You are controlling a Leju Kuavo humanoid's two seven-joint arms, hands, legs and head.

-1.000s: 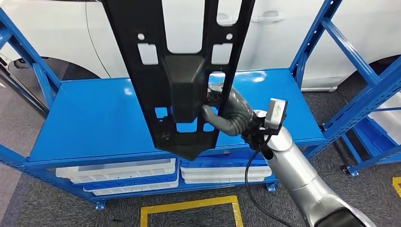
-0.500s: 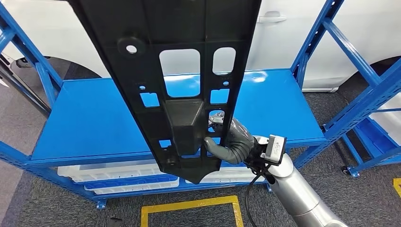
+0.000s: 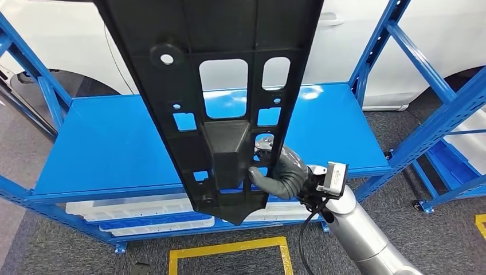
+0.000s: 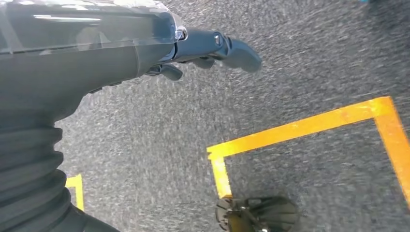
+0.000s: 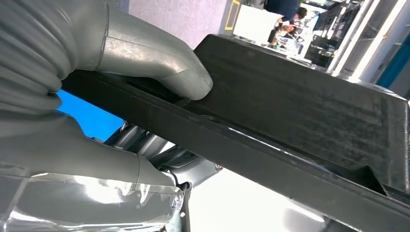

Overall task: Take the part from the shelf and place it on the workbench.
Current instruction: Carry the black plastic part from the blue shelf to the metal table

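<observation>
White car body: stood beyond the shelf, spanning the far side of the scene; a door handle showed at upper right.

Blue shelf: steel rack with a flat blue deck and slanted uprights at left and right. White trays sat on the level beneath the deck. A second blue rack stood at far right.

Grey carpet floor: marked with yellow tape lines near the robot; in the left wrist view the same tape ran across the carpet.

Black part: long moulded plastic panel with rectangular cut-outs and a raised box section, held upright above the shelf's near edge, clear of the deck, its lower tip over the front rail.

Right robot hand: clamped on the part's lower right edge, thumb pressed on one face and the other fingers behind.

Left robot hand: hung over the carpet holding nothing, fingers loosely extended and apart.
</observation>
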